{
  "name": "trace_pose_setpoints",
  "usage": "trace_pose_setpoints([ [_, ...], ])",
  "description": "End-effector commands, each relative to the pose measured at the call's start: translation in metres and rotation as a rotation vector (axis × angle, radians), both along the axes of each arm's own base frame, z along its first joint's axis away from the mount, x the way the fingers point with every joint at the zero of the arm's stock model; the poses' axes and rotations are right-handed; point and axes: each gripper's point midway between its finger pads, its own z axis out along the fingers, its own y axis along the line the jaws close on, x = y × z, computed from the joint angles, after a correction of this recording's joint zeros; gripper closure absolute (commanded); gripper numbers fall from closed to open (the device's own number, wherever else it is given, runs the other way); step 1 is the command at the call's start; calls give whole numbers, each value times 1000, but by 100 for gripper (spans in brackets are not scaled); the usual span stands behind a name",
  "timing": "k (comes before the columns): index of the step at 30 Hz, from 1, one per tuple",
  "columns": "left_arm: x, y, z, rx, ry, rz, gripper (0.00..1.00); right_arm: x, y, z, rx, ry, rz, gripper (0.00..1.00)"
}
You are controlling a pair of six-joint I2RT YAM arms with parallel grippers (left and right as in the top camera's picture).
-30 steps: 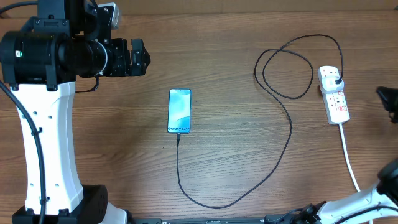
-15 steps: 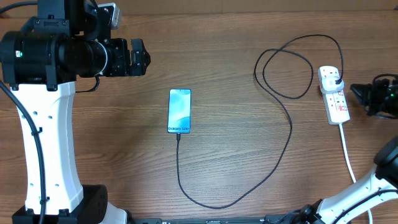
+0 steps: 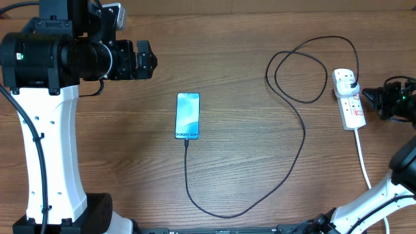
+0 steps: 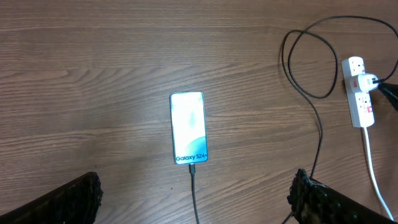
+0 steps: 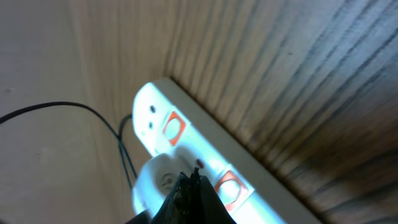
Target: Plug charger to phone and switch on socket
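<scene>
Right claw [image 3: 366, 96] nearer the socket [image 3: 351, 108].

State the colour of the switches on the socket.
Red-orange switches on the white socket; clearest in right wrist view.

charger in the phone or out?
In, as far as visible: the charger tip meets the bottom edge of the phone in both overhead and left wrist views.

surface: brown wood-grain table [image 3: 260, 195] | light: even, soft
</scene>
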Motion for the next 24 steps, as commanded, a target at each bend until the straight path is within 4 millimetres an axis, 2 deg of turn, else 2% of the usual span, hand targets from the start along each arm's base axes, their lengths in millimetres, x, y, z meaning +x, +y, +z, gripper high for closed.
trace_pose_setpoints([
  [1,-3,-2,5,0,-14,-4,0,-1,7,-21,10,33,22,96],
  [24,-3,-2,5,0,-14,-4,0,-4,26,-29,19,91,64,96],
])
